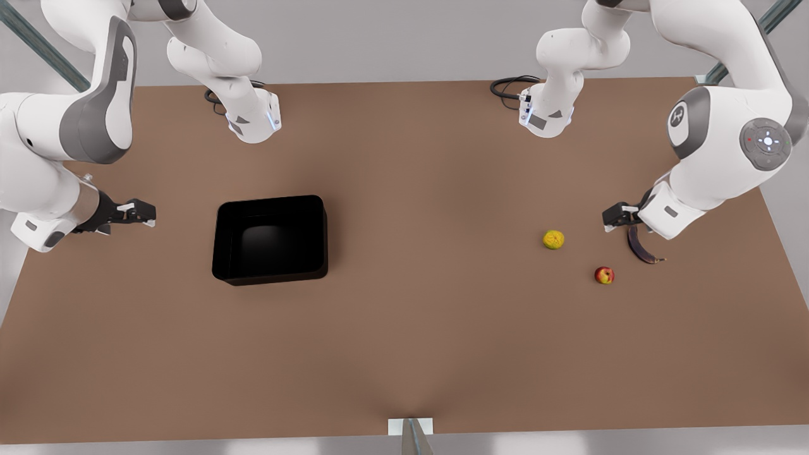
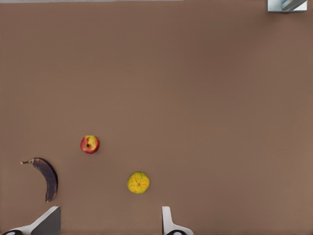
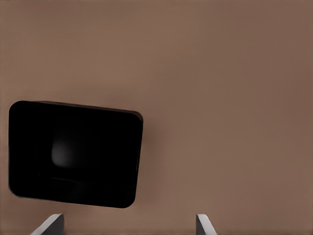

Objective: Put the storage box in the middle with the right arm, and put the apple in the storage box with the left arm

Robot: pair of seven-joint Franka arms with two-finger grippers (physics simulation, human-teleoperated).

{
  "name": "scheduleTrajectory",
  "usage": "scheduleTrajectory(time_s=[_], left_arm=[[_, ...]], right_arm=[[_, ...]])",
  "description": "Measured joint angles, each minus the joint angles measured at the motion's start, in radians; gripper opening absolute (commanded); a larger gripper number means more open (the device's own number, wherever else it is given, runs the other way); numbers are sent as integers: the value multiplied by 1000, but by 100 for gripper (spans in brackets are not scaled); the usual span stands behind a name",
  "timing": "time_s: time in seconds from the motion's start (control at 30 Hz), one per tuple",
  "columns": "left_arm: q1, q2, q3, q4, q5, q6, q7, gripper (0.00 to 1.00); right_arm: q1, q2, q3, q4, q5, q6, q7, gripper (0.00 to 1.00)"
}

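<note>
While the storage box [image 1: 270, 239] sits on the brown table [image 1: 404, 354] just beside the right gripper [image 1: 144, 212], open and empty, the apple [image 1: 604, 275] lies far across from the box, near the left gripper [image 1: 614, 217], likewise open and empty.

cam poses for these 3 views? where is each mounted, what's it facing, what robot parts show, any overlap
Front view: high over the table, looking down; both arms, left gripper on its right, right gripper on its left.
Left wrist view: looks down at apple, banana, yellow-green fruit; own open fingertips.
Right wrist view: looks down at storage box; own open fingertips.
Shared: front view also shows all three fruits and the box.
</note>
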Motion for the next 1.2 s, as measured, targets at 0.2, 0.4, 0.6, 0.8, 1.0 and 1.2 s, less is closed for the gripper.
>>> scheduleTrajectory(time_s=[0.2, 0.4, 0.6, 0.8, 1.0, 1.2], left_arm=[[-5, 51, 134, 10, -52, 8, -160, 100], [-4, 298, 344, -29, -572, 163, -937, 100], [17, 356, 431, -279, -1113, 80, -825, 100], [108, 523, 421, -215, -1264, 85, -578, 100], [111, 550, 411, -227, -1303, -30, -549, 100], [112, 572, 410, -248, -1224, -54, -493, 100]], right_arm=[[5, 64, 1, -100, 9, 17, 43, 100], [20, -64, 60, -639, 15, 485, 213, 100], [-8, -55, 31, -844, 14, 708, 212, 100], [-6, -10, 31, -889, 14, 753, 213, 100], [-21, 49, 20, -889, 12, 752, 212, 100], [-17, 95, 17, -885, 11, 751, 212, 75]])
